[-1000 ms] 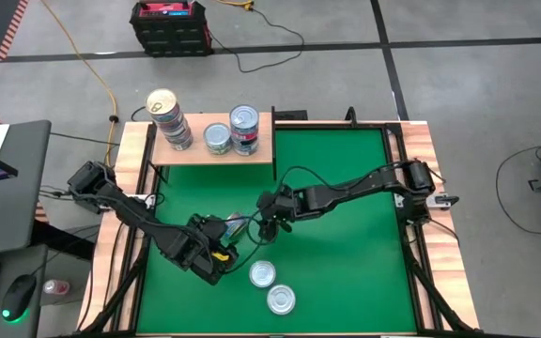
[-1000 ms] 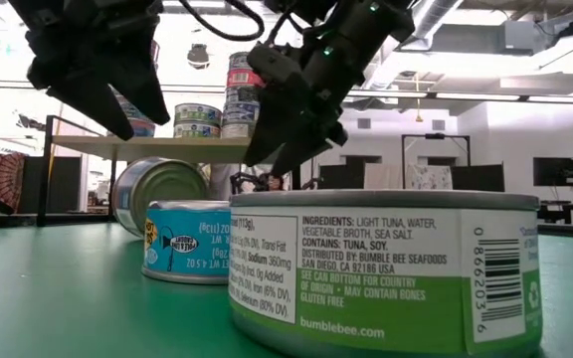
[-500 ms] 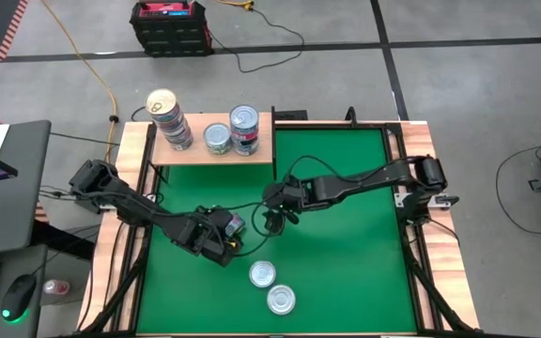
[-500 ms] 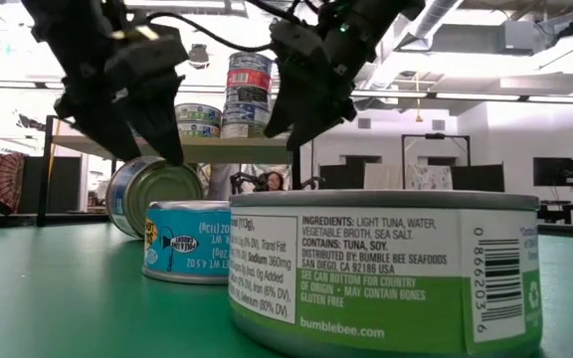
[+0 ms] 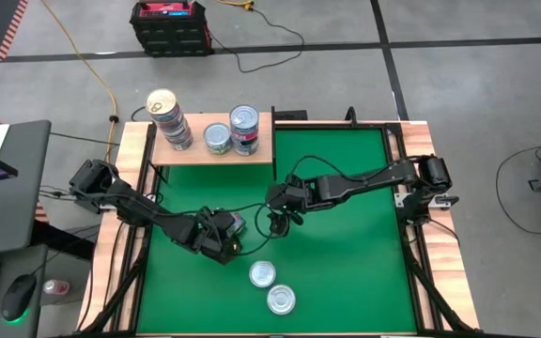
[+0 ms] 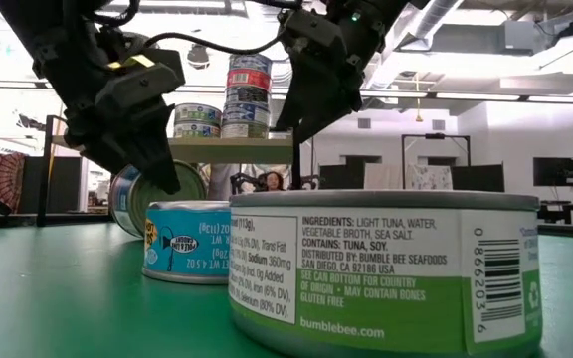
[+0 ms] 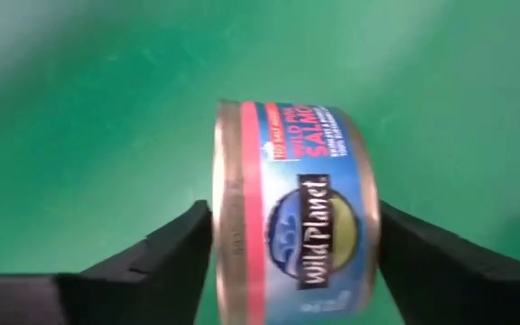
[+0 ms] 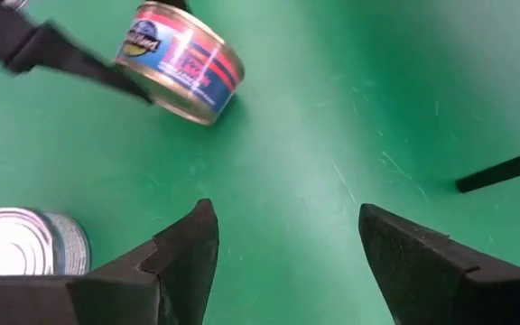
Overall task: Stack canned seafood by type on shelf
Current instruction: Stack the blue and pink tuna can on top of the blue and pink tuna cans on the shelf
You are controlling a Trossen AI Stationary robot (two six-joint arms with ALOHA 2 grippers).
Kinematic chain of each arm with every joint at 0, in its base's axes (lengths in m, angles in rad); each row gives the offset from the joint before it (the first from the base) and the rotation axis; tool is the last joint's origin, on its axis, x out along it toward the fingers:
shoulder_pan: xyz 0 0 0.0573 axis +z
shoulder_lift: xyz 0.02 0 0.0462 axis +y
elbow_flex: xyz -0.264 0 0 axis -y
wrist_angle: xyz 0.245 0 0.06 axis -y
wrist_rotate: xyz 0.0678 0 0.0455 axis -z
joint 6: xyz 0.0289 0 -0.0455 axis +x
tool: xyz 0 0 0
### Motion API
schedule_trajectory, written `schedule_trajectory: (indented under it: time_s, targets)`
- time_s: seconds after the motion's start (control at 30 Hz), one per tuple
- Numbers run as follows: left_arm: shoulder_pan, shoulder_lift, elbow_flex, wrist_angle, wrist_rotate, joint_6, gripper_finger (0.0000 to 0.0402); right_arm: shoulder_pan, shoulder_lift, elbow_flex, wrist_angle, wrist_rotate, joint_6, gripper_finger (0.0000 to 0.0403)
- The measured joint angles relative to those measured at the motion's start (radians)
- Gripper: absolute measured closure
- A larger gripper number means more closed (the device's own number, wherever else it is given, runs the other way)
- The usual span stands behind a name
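Note:
A salmon tin (image 7: 296, 212) with a red and blue label stands on its rim on the green mat (image 5: 346, 244); it also shows in the right wrist view (image 8: 181, 61) and the low view (image 6: 132, 194). My left gripper (image 7: 294, 217) is down over it, near the mat's middle (image 5: 225, 233). My right gripper (image 8: 287, 226) hangs open just right of it (image 5: 280, 220), above the mat and touching nothing. Two silver-lidded tins (image 5: 262, 274) (image 5: 281, 299) lie flat nearer the front. The light-wood shelf (image 5: 195, 152) at the far left carries three stacks of tins (image 5: 165, 117). My left gripper is closing its two fingers around the salmon tin, one finger (image 7: 183, 244) at the flat face (image 7: 228, 217) beside the red band and the other (image 7: 413, 248) at the opposite face. The fingers come slanting down from above. The tin stands tilted on its rim on the mat.
In the low view a blue-labelled tin (image 6: 182, 249) and a large green-labelled tin (image 6: 386, 268) stand close to the camera. The mat's right half is bare. A cable (image 5: 252, 202) trails over the mat between the arms.
My left gripper came down over the standing salmon tin and now has a finger at each face. My right gripper rose and drew slightly toward the right, away from that tin. The tin stayed in place.

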Motion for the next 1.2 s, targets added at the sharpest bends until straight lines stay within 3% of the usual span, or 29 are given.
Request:
schedule_trajectory:
  time_s: [0.1, 0.23, 0.4, 0.6, 0.73, 0.87, 1.03, 1.2]
  targets:
    - [0.0, -0.002, -0.001, -0.002, -0.039, 0.013, 0.0167, 0.004, 0.0, 0.0, -0.003, -0.002, -0.007, 0.0113]
    - [0.0, -0.027, 0.002, -0.008, -0.017, 0.048, 0.0218, 0.004, 0.0, 0.0, -0.023, -0.007, -0.01, 0.0113]
    - [0.0, -0.119, 0.007, -0.033, 0.006, 0.1, 0.0218, -0.006, 0.0, 0.0, -0.057, -0.009, -0.033, 0.0113]
    - [0.0, -0.324, 0.007, -0.127, 0.001, 0.169, 0.0218, -0.029, 0.0, 0.0, -0.08, -0.024, -0.034, 0.0113]
    - [0.002, -0.496, 0.007, -0.166, -0.047, 0.216, 0.0218, -0.033, 0.0, 0.0, -0.069, -0.026, -0.033, 0.0113]
    - [0.004, -0.68, 0.007, -0.166, -0.159, 0.289, 0.0218, -0.026, 0.0, 0.0, -0.045, -0.052, -0.021, 0.0113]
    - [0.036, -0.86, 0.018, -0.12, -0.282, 0.474, 0.0218, -0.016, 0.0, 0.0, -0.004, -0.104, 0.011, 0.0113]
    - [0.118, -0.9, 0.163, -0.116, -0.343, 0.745, 0.0217, -0.017, 0.0, 0.0, -0.003, -0.123, 0.02, 0.0113]
